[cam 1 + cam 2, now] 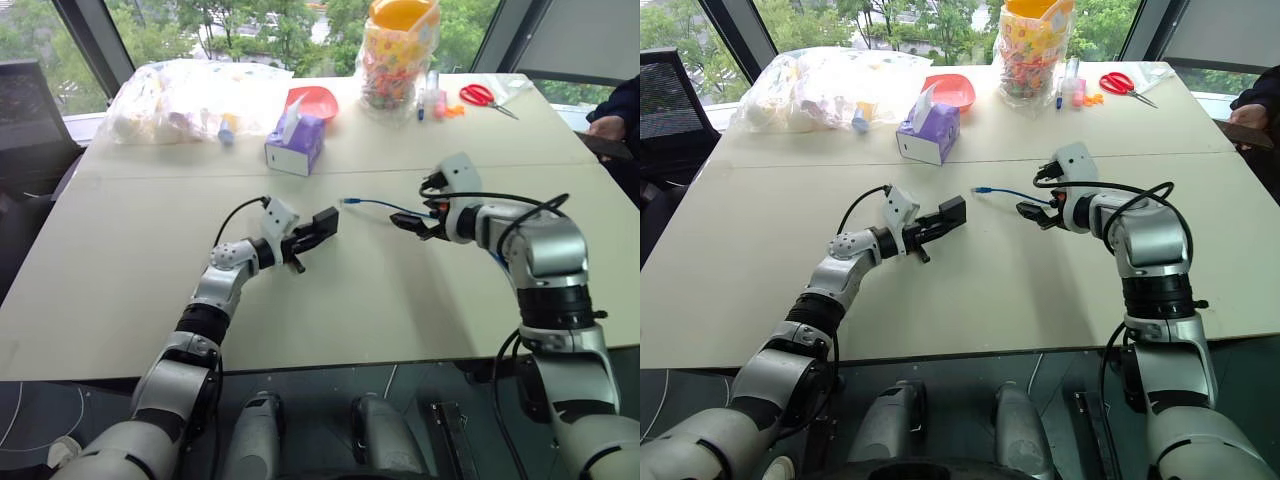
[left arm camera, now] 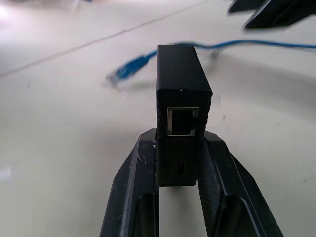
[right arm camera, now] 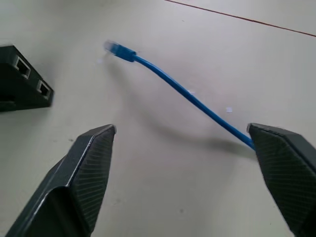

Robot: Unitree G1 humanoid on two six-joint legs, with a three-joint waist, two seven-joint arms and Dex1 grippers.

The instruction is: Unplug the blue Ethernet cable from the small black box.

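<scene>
Jaws: our left gripper (image 2: 178, 163) pinches the box (image 2: 181, 98), held off the table (image 1: 120, 290) with its empty port showing; our right gripper (image 3: 185, 143) stands spread, gripping nothing; the cable (image 3: 190, 96) lies unplugged on the table between them; we judge the task not yet done.

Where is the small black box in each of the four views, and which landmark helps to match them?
Left eye view: small black box at centre, shut between the left gripper's fingers.
Right eye view: box just left of centre, in the same grip.
Left wrist view: box upright at centre, port facing the camera.
Right wrist view: box at the left edge.
Shared landmark: the blue Ethernet cable, unplugged, lying on the table.
</scene>
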